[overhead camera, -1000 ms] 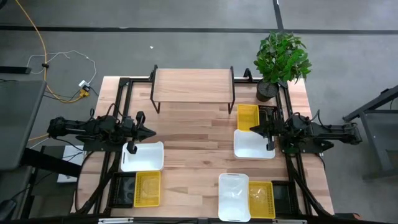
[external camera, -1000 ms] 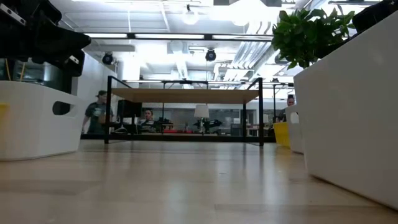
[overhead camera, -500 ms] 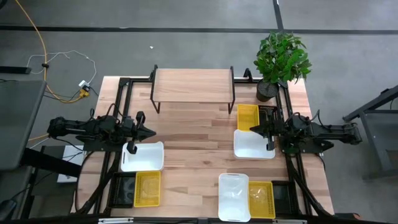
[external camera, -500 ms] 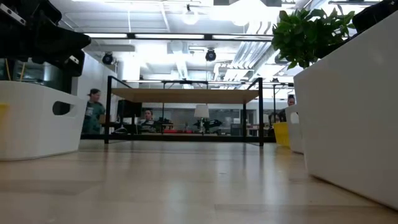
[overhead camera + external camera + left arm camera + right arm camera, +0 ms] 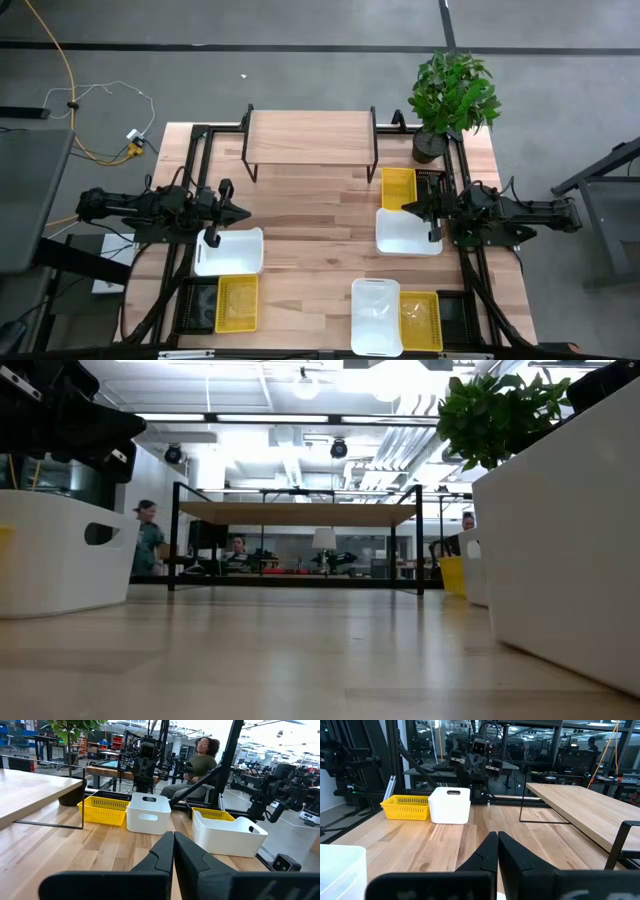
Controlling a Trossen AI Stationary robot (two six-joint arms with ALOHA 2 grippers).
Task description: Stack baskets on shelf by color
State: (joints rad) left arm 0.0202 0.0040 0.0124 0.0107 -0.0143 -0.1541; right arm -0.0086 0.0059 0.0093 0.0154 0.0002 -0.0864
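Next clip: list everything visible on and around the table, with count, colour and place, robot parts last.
White baskets: three; one at the left, one at the right, one at the front edge.
Yellow baskets: three; front left, front right beside the white one, right side beyond the white one.
Shelf: one, light wood top on black legs, at the table's far middle, nothing on it.
Potted plant: one, green, far right corner.
Table: one, light wood.
Cables: yellow and white, on the floor at far left.
People: several in the room beyond, one seated.
Left tool: dark, shut, above the table's left side.
Right tool: dark, shut, over the right baskets.
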